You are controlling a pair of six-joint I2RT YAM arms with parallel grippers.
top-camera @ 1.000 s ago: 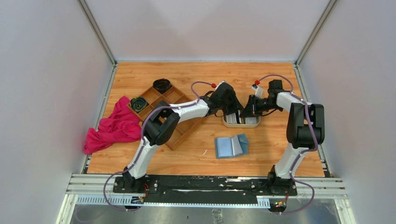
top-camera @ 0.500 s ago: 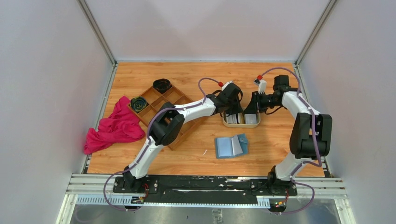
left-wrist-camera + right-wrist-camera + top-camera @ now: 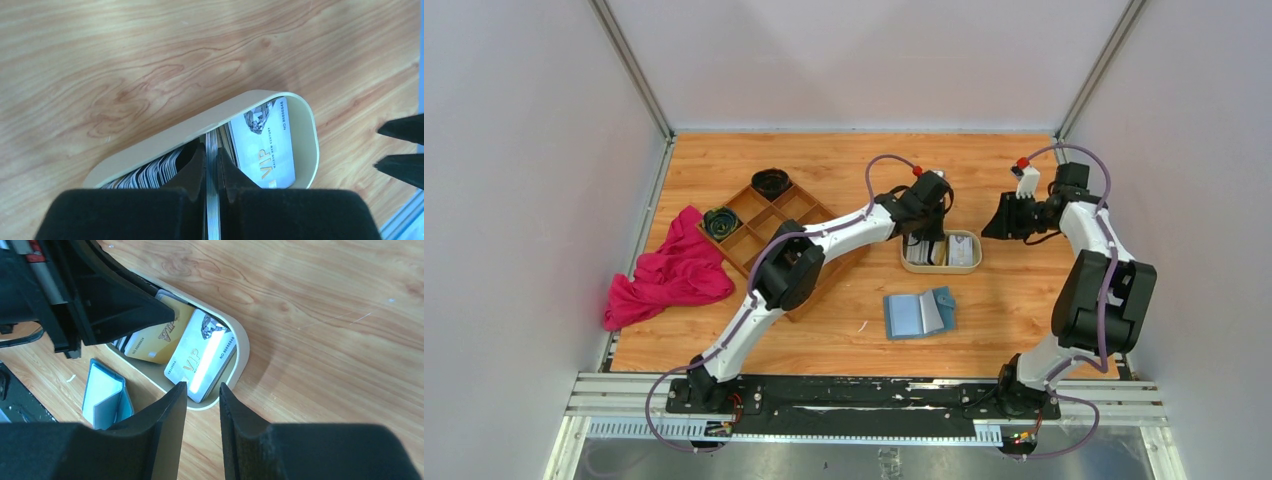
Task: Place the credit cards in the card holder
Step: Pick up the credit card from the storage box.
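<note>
Task barely started. The card holder (image 3: 919, 314) lies open on the table (image 3: 1014, 320), on the near side of the cream tray (image 3: 979, 252) and apart from it; I see no card in its slots. The credit cards (image 3: 954, 250) all sit in the cream tray.

The left gripper (image 3: 211, 156) is down in that tray, jaws pinched tight on one upright card (image 3: 213, 136), not yet clear of the tray. The right gripper (image 3: 202, 387) hovers off the tray's right end, jaws a narrow gap apart, nothing between them.

My read of what's left: lift that card, carry it to the holder, slot it, then repeat for the rest. So nearly everything.

- **Top view:** gives the layout of arms, holder and tray, plus a red cloth (image 3: 669, 272) and a wooden compartment tray (image 3: 799, 205) off to the left. The cards are a blur and the pinch is hidden under the wrist.
- **Left wrist view:** shows the pinch itself, a row of cards (image 3: 150, 172) on edge left of the fingers, and a silver VIP card (image 3: 265, 145) lying flat to the right. The holder isn't in it.
- **Right wrist view:** adds a gold card (image 3: 159, 337) partly under the left gripper, seen most clearly here. It also shows the holder's pale blue inside, empty as far as visible. The pinched card is hidden here.
</note>
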